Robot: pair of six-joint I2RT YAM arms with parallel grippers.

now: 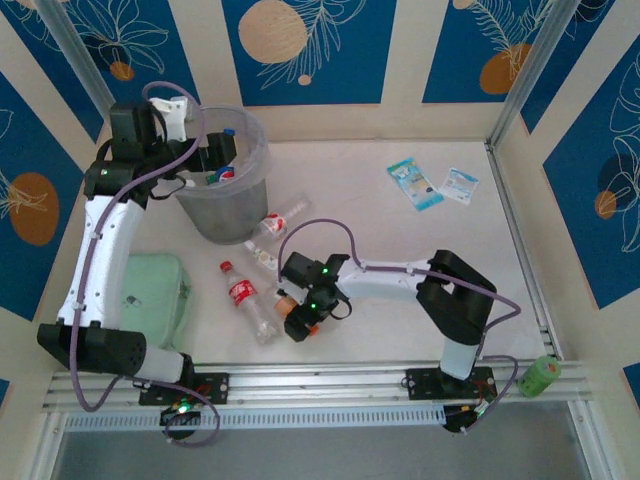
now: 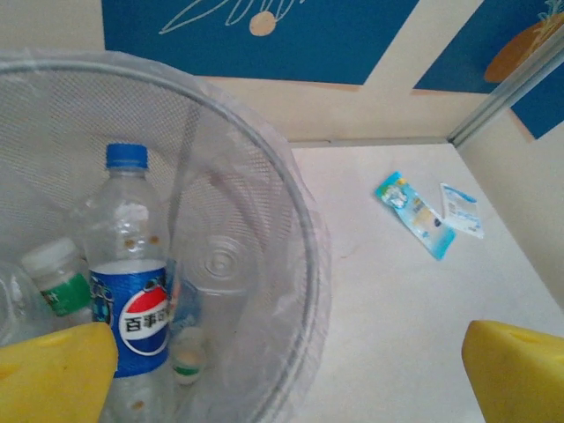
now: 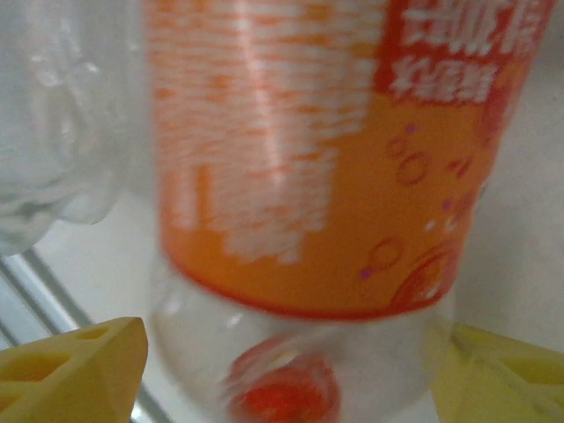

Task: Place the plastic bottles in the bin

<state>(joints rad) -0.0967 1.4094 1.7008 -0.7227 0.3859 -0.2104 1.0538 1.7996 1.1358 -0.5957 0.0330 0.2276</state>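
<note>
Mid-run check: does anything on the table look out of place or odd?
Two flat blue-and-white packets lie at the far right of the table, and they are not part of the job. A green roll sits at the right end of the near rail. Several bottles lie on their sides beside the bin. Nothing looks spilled.

White tabletop [image 1: 420, 250], taken as reference. Two flat blue-and-white plastic packets lie on its far right part: the larger [image 1: 414, 184] set at an angle, the smaller [image 1: 461, 186] just beside it on the right. A pale green flat pad [image 1: 155, 292] sits at its near left side. A green cylindrical roll [image 1: 538, 378] stands off its near right corner, by the end of the aluminium rail [image 1: 330, 378] along its near edge. Blue wall panels with orange discs [image 1: 300, 50] enclose its far edge and sides.
</note>
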